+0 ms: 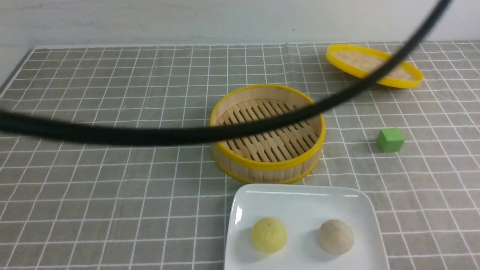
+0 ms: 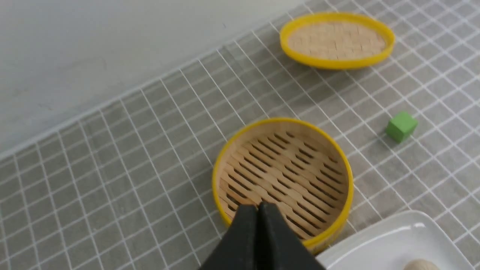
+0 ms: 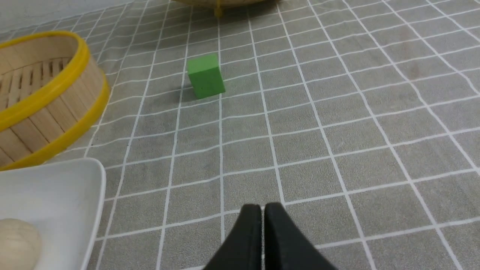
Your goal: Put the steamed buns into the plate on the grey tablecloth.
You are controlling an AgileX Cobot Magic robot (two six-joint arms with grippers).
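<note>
The pale yellow bun [image 1: 269, 235] and the beige-white bun [image 1: 336, 236] lie side by side in the white plate [image 1: 300, 198] on the grey tablecloth [image 1: 112, 195], near the front edge. The beige-white bun also shows in the left wrist view [image 2: 422, 264] and the right wrist view [image 3: 17, 240]. My left gripper [image 2: 258, 205] is shut and empty, above the near rim of the steamer basket. My right gripper [image 3: 262, 207] is shut and empty, above bare cloth to the right of the plate [image 3: 52, 187]. Neither gripper shows in the front view.
The empty yellow-rimmed bamboo steamer basket [image 1: 267, 132] stands just behind the plate. Its flat lid [image 1: 373, 65] lies at the back right. A green cube [image 1: 390, 140] sits right of the basket. A black cable [image 1: 150, 135] hangs across the front view.
</note>
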